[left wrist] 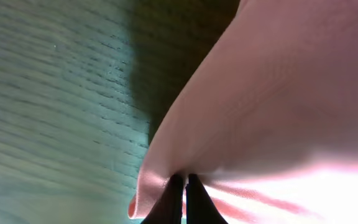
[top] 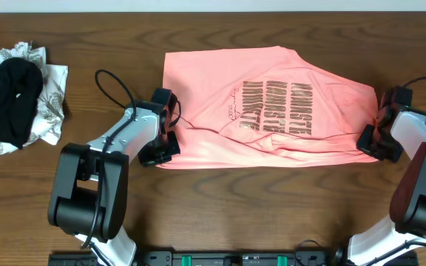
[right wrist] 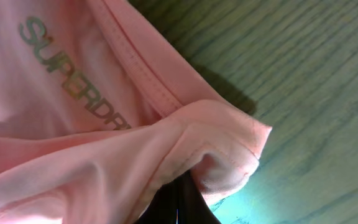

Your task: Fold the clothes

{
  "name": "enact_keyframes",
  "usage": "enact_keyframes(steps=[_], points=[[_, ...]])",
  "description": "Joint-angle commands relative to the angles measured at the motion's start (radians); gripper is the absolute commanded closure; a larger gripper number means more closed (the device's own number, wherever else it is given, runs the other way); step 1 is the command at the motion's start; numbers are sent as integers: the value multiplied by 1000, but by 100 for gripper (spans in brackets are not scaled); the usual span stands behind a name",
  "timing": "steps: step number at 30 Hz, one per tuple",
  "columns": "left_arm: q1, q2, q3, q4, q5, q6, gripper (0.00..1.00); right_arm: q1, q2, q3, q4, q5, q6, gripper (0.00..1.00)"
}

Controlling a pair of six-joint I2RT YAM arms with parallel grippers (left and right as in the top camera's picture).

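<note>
Overhead shows T-shirt lettering; wrist views reveal left claw and right claw clamped on its edges.

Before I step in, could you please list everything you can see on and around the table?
T-shirt: one, salmon pink with dark block lettering, spread across the middle of the table.
black garment: one, black, bunched at the far left of the table.
patterned cloth: one, white with a grey print, under and around the black garment.
table: one, dark brown wood, beneath everything.
cables: two, black, one looping beside each arm.
left tool: one, black, shut on the T-shirt's left edge.
right tool: one, black, shut on the T-shirt's right edge, mostly in plain view.
</note>
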Motion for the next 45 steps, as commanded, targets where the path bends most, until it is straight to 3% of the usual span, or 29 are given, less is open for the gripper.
enact_keyframes(steps=[1,3,6,9,15,23,32,41,45], points=[[5,7,-11,-6,-25,23,94,-2,53,-37,5,12,13,90],[5,-6,1,-16,-25,32,94,-1,53,-24,-4,-8,12,72],[5,-40,43,-43,-25,32,93,0,53,17,-44,-48,13,56],[5,-94,91,-51,-25,39,83,0,53,71,-93,-78,12,41],[4,-212,164,-62,-24,66,42,0,53,186,-197,-138,-18,29],[4,-301,169,-102,-24,122,14,-3,53,288,-294,-114,-18,21],[3,-296,167,-84,-8,291,9,-4,53,288,-243,-82,-64,7],[-3,-257,157,-7,352,558,9,-6,53,290,-167,-373,-250,4],[-24,-252,157,-10,365,570,9,-6,53,290,-166,-407,-281,4]])
